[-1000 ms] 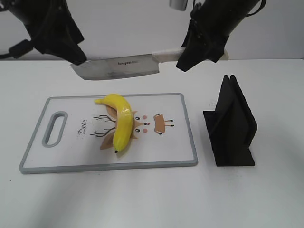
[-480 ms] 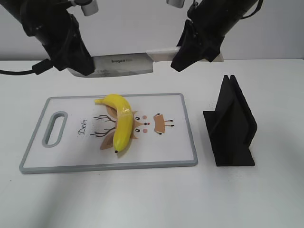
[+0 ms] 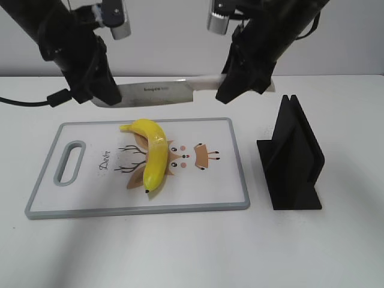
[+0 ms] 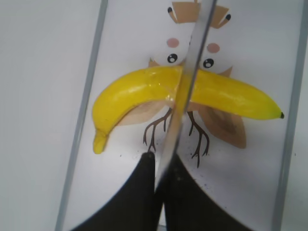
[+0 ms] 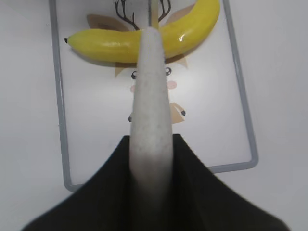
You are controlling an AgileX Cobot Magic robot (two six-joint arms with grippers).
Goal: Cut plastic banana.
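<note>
1. The plastic banana lay on a white cutting board with a grey rim, across a printed deer drawing. Its dark tip pointed toward the board's near edge.
2. The board rested flat on the white table, its handle slot at the left end.
3. A knife was held level in the air above the board's far edge, blade to the left and white handle to the right.
4. The right gripper had its jaws clenched around that white handle, as the right wrist view showed.
5. The left gripper had its jaws closed on the far end of the blade; the left wrist view showed the blade's spine running out from between its dark fingers.
6. From both wrist views the blade lined up over the banana's middle, clear of it.
7. A black knife stand stood upright on the table just right of the board.
</note>
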